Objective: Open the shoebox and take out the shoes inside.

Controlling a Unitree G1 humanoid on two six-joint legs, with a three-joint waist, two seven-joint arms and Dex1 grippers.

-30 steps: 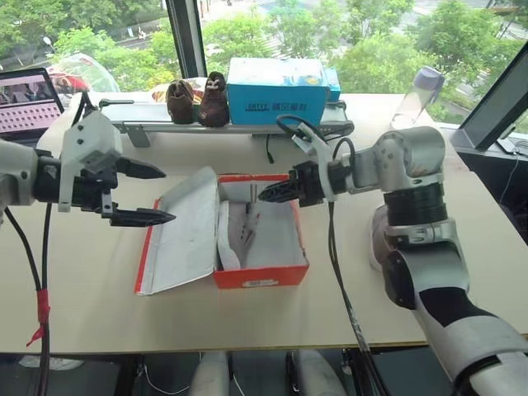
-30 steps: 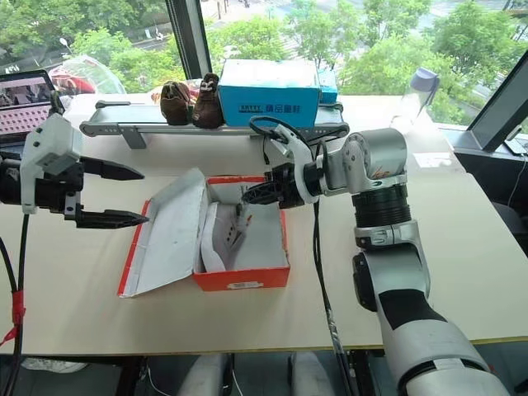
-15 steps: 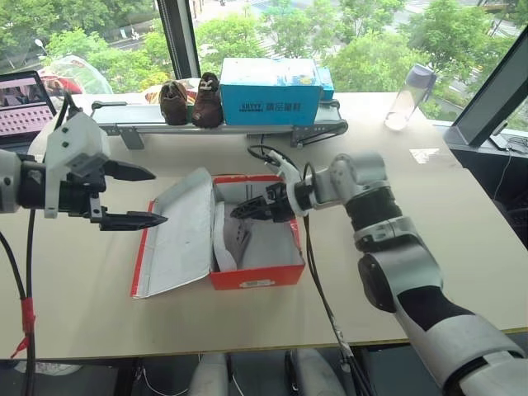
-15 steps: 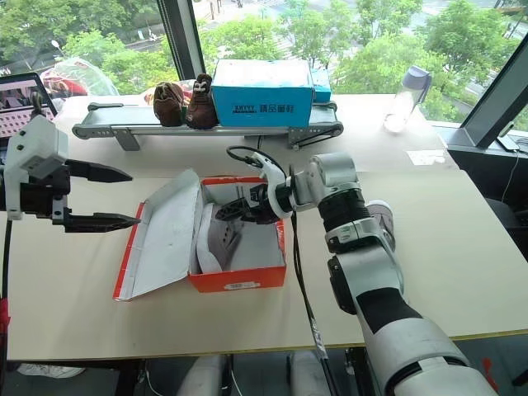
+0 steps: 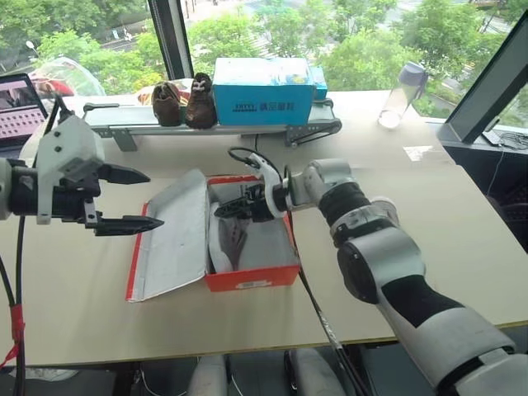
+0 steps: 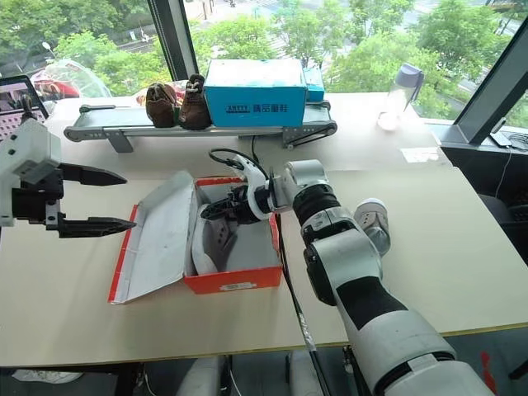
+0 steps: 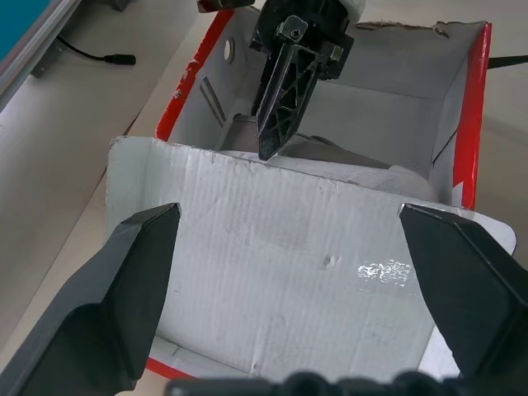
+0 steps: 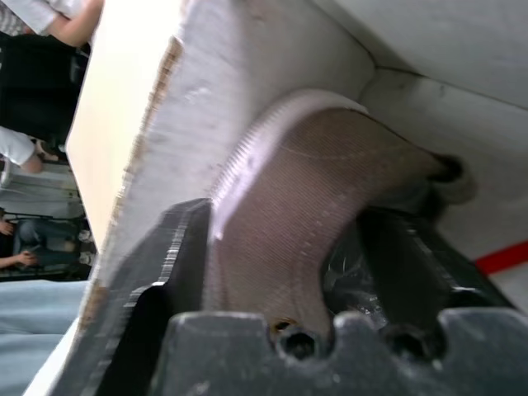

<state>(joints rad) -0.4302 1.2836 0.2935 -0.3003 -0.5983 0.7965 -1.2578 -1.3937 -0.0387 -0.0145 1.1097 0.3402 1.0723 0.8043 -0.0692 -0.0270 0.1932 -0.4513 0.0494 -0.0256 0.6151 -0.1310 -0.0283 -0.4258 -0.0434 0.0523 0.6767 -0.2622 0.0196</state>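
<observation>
I see the red shoebox (image 5: 247, 276) lying on the tabletop (image 5: 429, 214) with its lid (image 5: 169, 235) folded flat, and my right pincer (image 5: 227, 210) is down inside it, fingers closed partway round the grey canvas of one of the shoes (image 8: 322, 223). My left pincer (image 5: 132, 200) hangs above the tabletop just beyond the lid's outer edge, fingers spread wide with nothing between them. Dark brown shoes (image 5: 183, 103) and a blue box (image 5: 264, 91) sit well behind both pincers.
</observation>
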